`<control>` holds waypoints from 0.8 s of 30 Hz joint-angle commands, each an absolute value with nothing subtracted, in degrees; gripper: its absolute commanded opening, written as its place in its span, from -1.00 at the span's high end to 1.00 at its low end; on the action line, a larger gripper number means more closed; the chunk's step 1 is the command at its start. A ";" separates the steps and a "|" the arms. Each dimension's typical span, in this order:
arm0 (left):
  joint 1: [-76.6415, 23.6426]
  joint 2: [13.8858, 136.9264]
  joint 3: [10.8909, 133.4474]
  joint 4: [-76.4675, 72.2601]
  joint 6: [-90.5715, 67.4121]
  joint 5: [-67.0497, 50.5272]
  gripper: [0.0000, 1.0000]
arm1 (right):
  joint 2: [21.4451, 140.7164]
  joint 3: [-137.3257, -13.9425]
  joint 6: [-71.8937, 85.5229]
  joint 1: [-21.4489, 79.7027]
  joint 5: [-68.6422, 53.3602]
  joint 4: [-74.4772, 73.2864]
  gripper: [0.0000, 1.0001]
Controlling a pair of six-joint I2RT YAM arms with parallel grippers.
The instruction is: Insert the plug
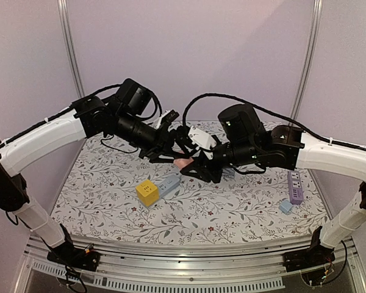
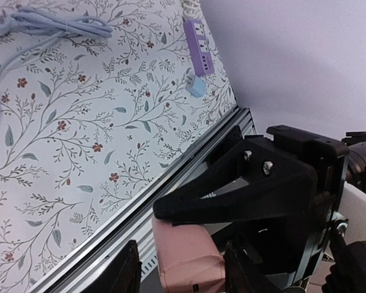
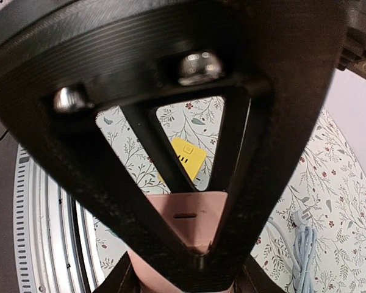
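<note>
Pink plug (image 1: 184, 163) held in mid-air over the middle of the worktop (image 1: 232, 213), both claws meeting on it.
Right gripper (image 3: 184, 278) is clamped on the plug, pressed on both sides. Left gripper (image 2: 182, 271) has it between its tips with a sliver of gap on one side, still closing and not gripping yet. Yellow cube (image 1: 147, 192) and grey-blue adapter (image 1: 168, 185) lie touching, below, toward the near edge. Purple power strip (image 1: 296, 186) is by the right edge.

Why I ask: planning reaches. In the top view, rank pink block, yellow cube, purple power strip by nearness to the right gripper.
1. Pink block, at the right gripper, centre.
2. Yellow cube, lower left of centre.
3. Purple power strip, far right.
</note>
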State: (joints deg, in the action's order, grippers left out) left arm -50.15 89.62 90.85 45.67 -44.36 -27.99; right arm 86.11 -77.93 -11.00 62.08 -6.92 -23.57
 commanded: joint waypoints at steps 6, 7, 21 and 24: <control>-51.64 90.27 90.89 46.13 -43.69 -28.30 0.29 | 87.10 -79.10 -10.55 63.44 -4.21 -24.48 1.00; -51.67 90.33 90.88 46.31 -43.68 -28.30 0.33 | 87.14 -79.22 -10.48 63.51 -4.02 -24.66 1.00; -51.76 90.27 90.44 49.49 -42.05 -27.98 0.00 | 87.42 -79.67 -9.58 64.01 -2.11 -26.06 1.00; -51.98 90.81 90.69 49.47 -42.01 -28.04 0.00 | 87.70 -80.08 -9.58 64.15 -2.11 -26.07 1.00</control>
State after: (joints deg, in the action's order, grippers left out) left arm -50.87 89.71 90.83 48.29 -42.89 -27.83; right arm 86.56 -78.11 -10.31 63.44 -3.09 -25.69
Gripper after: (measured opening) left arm 0.500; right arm 0.426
